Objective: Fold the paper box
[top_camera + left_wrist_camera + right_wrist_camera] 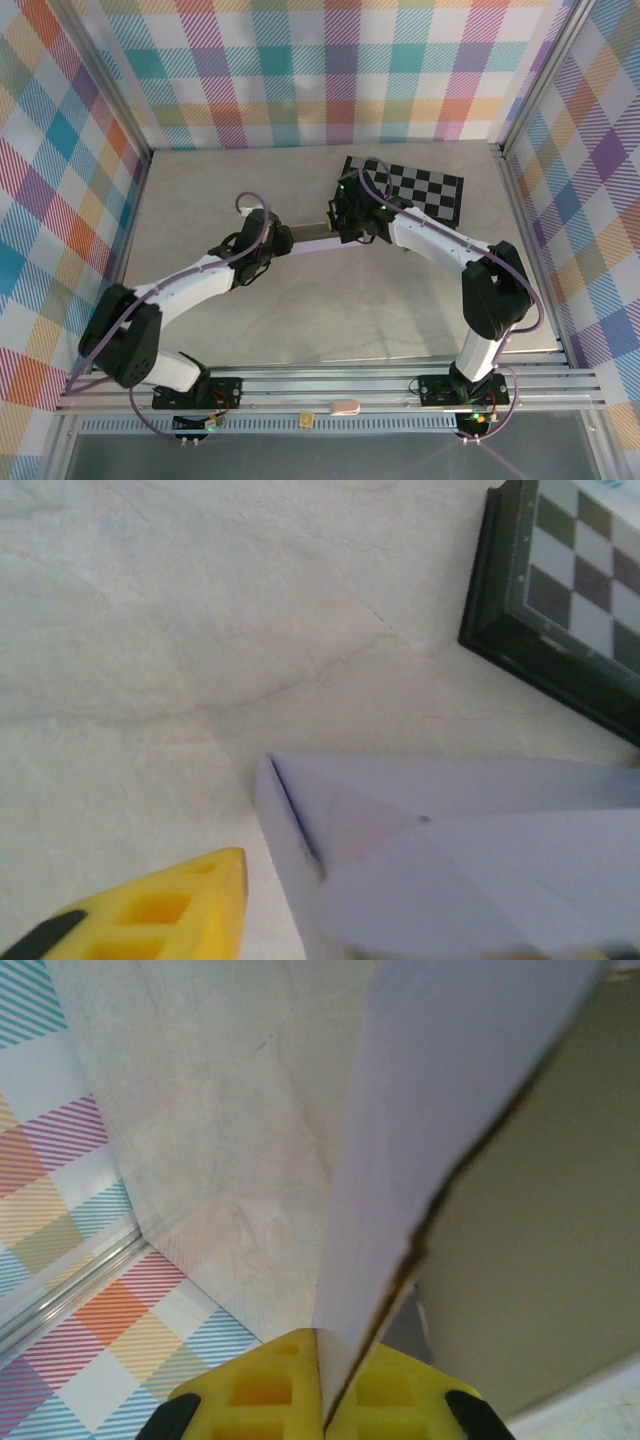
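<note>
The paper box (312, 237) is a pale lavender cardboard sheet held between the two arms at mid-table. In the right wrist view, a lavender panel of the box (440, 1100) rises from between the yellow fingers, with its brownish cut edge and its greyish other side showing. My right gripper (322, 1345) is shut on that panel. In the top view it (342, 232) grips the box's right end. My left gripper (282, 240) is at the box's left end. One yellow finger (160, 905) stands clear of the box corner (290, 820), with table showing between them, so the jaws are open.
A black-framed grey-and-black checkerboard (415, 190) lies just behind the right gripper and also appears at the top right of the left wrist view (570, 590). Plaid walls enclose the beige table (220, 190) on three sides, and an aluminium rail (330, 385) runs along the near edge.
</note>
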